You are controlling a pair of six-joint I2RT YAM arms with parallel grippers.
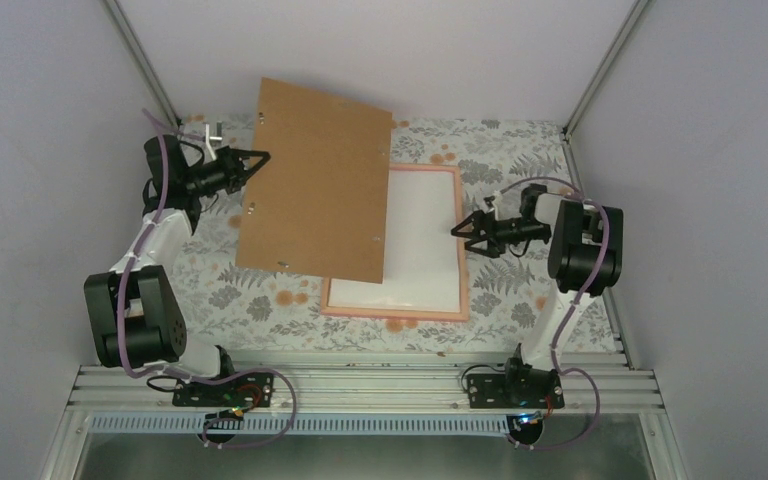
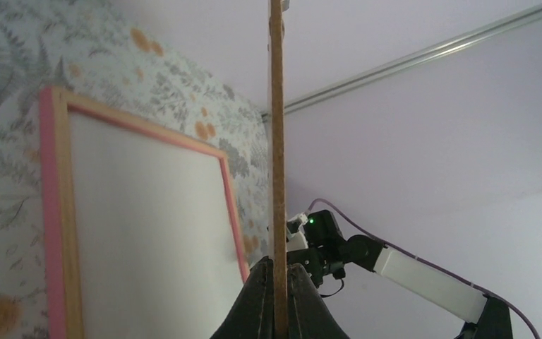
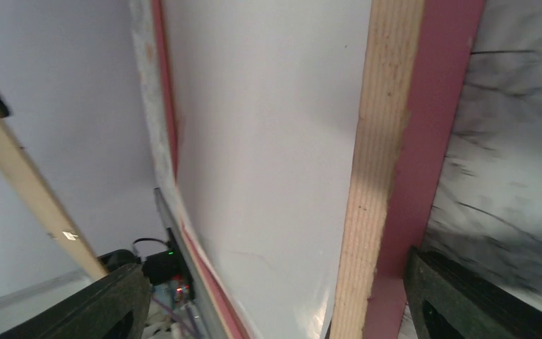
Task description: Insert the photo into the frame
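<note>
The thin pink frame (image 1: 395, 313) lies flat on the patterned table, and a plain white sheet (image 1: 422, 240) fills it. The photo's printed side is out of view. A brown cardboard sheet (image 1: 315, 185) hangs tilted above the frame's left part, with my left gripper (image 1: 260, 158) shut on its left edge. The left wrist view shows that sheet edge-on (image 2: 276, 141) between the pinched jaws of the left gripper (image 2: 276, 282). My right gripper (image 1: 463, 232) stands open at the frame's right rail. In the right wrist view, its fingers (image 3: 466, 296) straddle the rail (image 3: 430, 141) and the white sheet (image 3: 268, 141).
A floral cloth (image 1: 240, 290) covers the table. White walls with metal corner posts (image 1: 140, 60) close in the back and sides. An aluminium rail (image 1: 360, 385) with both arm bases runs along the near edge.
</note>
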